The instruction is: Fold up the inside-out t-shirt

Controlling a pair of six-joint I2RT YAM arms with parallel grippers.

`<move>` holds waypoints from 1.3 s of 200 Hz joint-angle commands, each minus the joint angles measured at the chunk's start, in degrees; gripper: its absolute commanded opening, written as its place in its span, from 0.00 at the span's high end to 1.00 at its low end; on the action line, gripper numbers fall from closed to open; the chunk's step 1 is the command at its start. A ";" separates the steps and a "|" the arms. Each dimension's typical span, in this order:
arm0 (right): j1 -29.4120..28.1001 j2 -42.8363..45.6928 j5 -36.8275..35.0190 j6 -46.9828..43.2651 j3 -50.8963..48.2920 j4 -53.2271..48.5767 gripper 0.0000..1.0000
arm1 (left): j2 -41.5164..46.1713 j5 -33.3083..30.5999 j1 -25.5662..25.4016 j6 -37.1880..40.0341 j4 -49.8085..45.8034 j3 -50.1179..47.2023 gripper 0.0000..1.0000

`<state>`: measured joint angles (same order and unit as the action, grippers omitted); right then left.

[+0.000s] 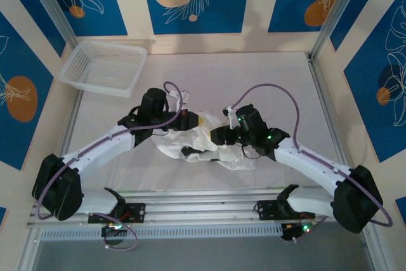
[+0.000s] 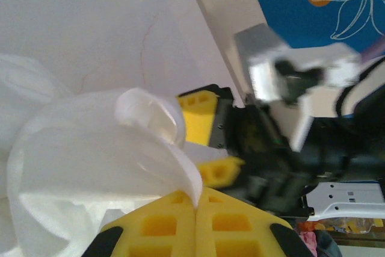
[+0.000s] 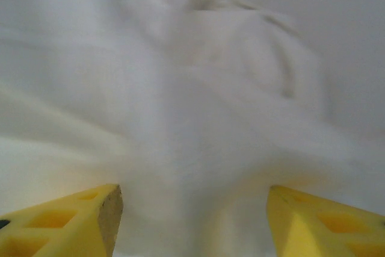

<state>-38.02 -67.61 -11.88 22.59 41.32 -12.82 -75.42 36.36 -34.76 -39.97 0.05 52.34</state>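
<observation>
1. Lying crumpled near the middle of the table [image 1: 266,80], the inside-out t-shirt [image 1: 231,155] is a low, lumpy heap. Its long axis runs roughly from nine to three o'clock in the top view.
2. The cloth looks thin, soft and plain white, creased all over. One edge curls up into a limp, rounded loop in the left wrist view.
3. The left gripper [image 2: 195,200] sits at the heap's eleven o'clock edge, its yellow ribbed jaws pressed together on that raised fold.
4. The right gripper [image 3: 192,203] hangs over the heap's one o'clock side with its jaws standing well apart and nothing pinched between them. White cloth, blurred, lies straight ahead of it toward twelve o'clock in its own view.
5. Both grippers are close to each other over the shirt's far edge, and the bulk of the cloth lies toward six o'clock from them. A next grasp would likely fall to the free right gripper, which is nearest the loose fabric.
6. A white mesh basket [image 1: 104,65] rests well apart at ten o'clock.
</observation>
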 commanded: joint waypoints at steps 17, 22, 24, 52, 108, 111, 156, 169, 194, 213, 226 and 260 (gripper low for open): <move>3.63 1.02 -18.01 1.24 0.64 -7.89 0.63 | 3.51 -2.51 -0.04 2.40 -1.21 -0.48 1.00; 5.04 1.86 -16.62 1.69 0.11 -8.42 0.67 | 3.94 -3.13 0.05 2.79 -1.82 -0.48 1.00; 5.76 2.24 -15.90 1.91 -0.11 -8.62 0.69 | 4.11 -3.35 0.05 3.01 -2.01 -0.48 1.00; 15.50 6.49 0.57 2.54 -2.48 -11.06 0.81 | 4.92 -5.39 0.13 5.63 -5.08 1.10 1.00; 19.01 22.44 23.67 6.22 2.81 -10.92 0.41 | -8.23 -8.38 -7.55 8.59 -2.87 12.00 1.00; 19.42 23.36 22.32 6.97 3.42 -11.51 0.40 | -9.31 -8.50 -8.04 8.25 -1.91 12.56 1.00; 30.49 27.86 5.15 16.94 8.88 -20.19 0.40 | -22.41 -10.19 -18.08 10.65 2.75 20.43 0.94; 34.94 26.72 7.51 18.04 8.90 -21.60 0.40 | -22.22 -10.46 -20.04 13.77 2.95 18.59 0.86; 38.80 23.61 17.49 18.18 7.09 -22.09 0.40 | -16.48 -18.15 -22.79 22.47 0.38 10.26 0.76; 38.38 21.44 25.59 17.25 4.28 -21.12 0.42 | -10.46 -26.03 -22.72 24.98 -2.26 3.93 0.73; 36.92 19.96 29.75 16.51 2.78 -20.78 0.44 | -7.56 -30.23 -22.72 26.89 -6.24 2.14 0.70; 28.47 17.87 25.39 13.88 -1.37 -19.66 0.45 | -5.44 -38.19 -22.15 26.98 -10.92 1.17 0.69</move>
<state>-5.23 -49.32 12.67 38.74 42.09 -32.23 -82.46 7.86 -57.60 -15.42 -6.87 54.35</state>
